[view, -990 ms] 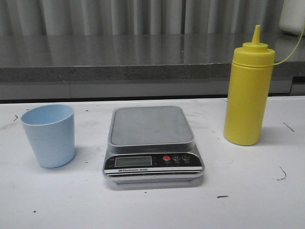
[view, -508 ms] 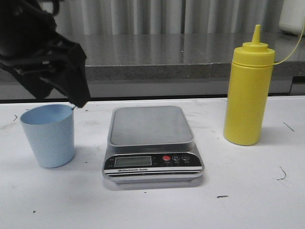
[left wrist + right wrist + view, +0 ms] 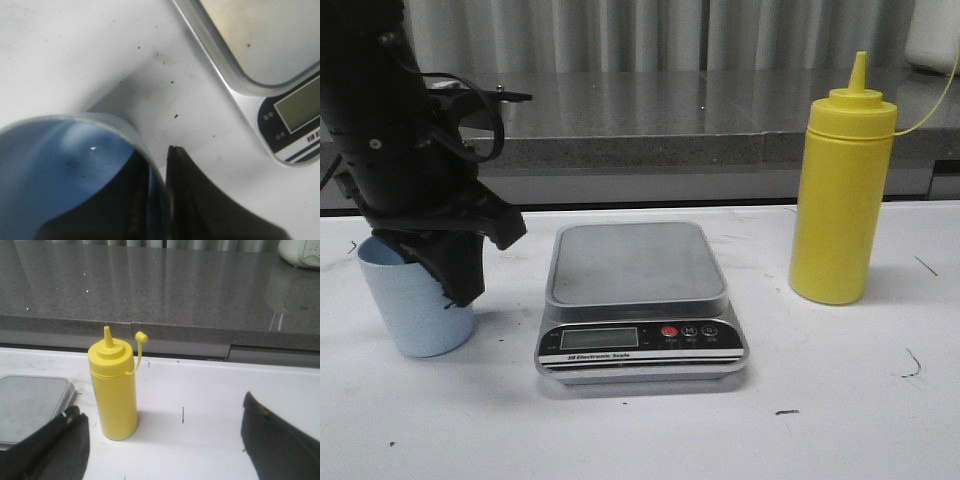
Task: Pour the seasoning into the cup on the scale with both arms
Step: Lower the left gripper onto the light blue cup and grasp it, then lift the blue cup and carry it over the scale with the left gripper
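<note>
Two arms, only the left one seen from the front, lowered over the cup [image 3: 412, 312].

Most of the cup's rim and upper wall is hidden behind the left gripper [image 3: 445, 275]; the wrist view shows one finger [image 3: 192, 200] outside the rim and something dark inside, jaws parted astride the wall, though contact cannot be made out. The right gripper [image 3: 165, 440] stands wide open, fingers cut off at the frame edge, the seasoning [image 3: 841, 185] upright ahead of it. The scale [image 3: 638, 300] sits bare between cup and bottle on a scuffed white table [image 3: 840, 400]. Behind runs a grey stone counter [image 3: 650, 115] with pale curtains beyond.
</note>
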